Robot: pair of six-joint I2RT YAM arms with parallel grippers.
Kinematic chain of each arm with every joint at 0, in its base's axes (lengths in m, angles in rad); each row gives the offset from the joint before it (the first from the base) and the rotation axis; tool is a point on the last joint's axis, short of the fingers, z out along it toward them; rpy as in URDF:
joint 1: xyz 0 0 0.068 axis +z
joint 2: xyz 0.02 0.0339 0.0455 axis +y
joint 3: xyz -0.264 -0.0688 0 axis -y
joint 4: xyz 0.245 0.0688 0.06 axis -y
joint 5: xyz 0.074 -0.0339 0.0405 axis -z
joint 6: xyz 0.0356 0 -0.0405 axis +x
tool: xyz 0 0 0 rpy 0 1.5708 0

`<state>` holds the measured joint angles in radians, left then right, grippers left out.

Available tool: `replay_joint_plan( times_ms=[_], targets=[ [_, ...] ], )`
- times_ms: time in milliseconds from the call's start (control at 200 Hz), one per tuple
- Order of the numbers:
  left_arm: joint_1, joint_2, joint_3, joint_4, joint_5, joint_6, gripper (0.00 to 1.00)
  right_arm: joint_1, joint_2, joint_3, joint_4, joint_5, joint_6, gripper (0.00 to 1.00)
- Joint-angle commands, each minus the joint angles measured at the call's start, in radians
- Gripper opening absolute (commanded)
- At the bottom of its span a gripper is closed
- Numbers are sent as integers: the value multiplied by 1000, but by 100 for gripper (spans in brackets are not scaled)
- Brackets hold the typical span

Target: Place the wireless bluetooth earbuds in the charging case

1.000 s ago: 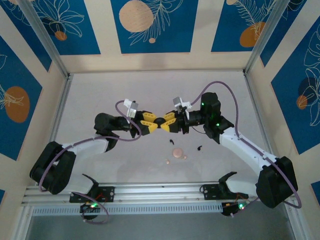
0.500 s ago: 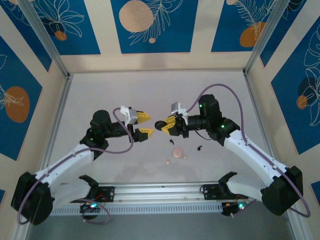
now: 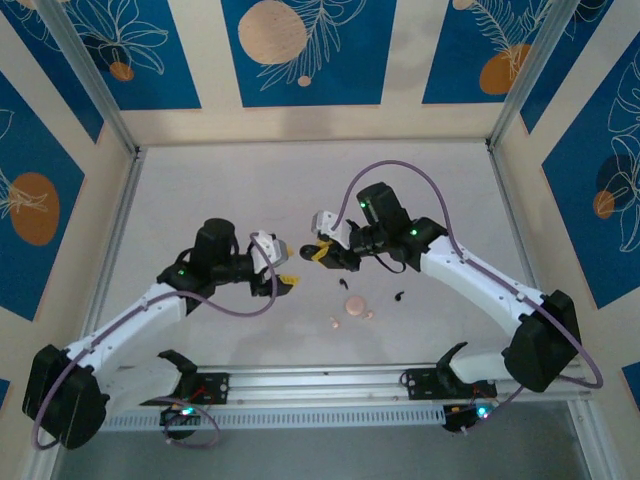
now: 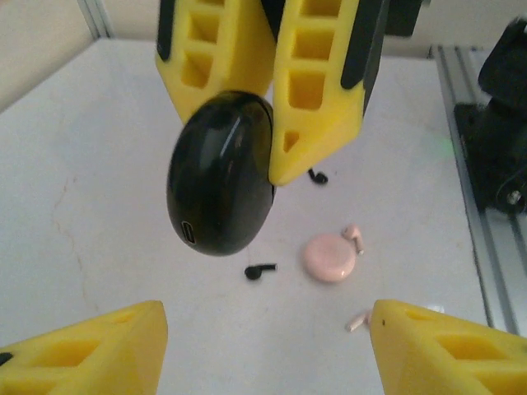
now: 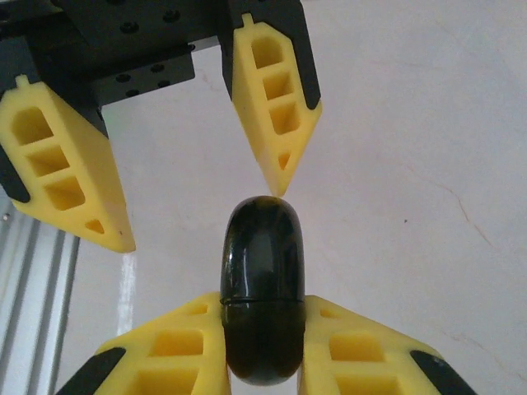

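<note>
The left hand (image 4: 265, 313) has backed off, wide open. The right hand (image 5: 263, 306) alone still pinches the black case (image 4: 221, 173).

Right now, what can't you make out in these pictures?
- Inside of the black charging case: it is shut and clamped by the right gripper, so any buds within are hidden.
- One black earbud, left wrist view: partly behind that gripper.
- Pink earbud beside the pink case, same view: too blurred to tell if they touch.
</note>
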<state>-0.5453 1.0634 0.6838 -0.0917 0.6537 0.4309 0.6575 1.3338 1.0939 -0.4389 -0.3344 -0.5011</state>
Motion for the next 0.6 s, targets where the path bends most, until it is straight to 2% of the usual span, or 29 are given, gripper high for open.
replay_joint_plan(
  times_ms=[0,280,595],
  targets=[
    [-1,32,65,-69,8,124,65,9,18,37,-38,21,-56,18],
    [0,66,102,-119,39,196,64,13,34,43,-43,-5,-84,18],
    [1,85,123,-104,96,187,64,27,52,63,-59,-34,-94,18]
  ],
)
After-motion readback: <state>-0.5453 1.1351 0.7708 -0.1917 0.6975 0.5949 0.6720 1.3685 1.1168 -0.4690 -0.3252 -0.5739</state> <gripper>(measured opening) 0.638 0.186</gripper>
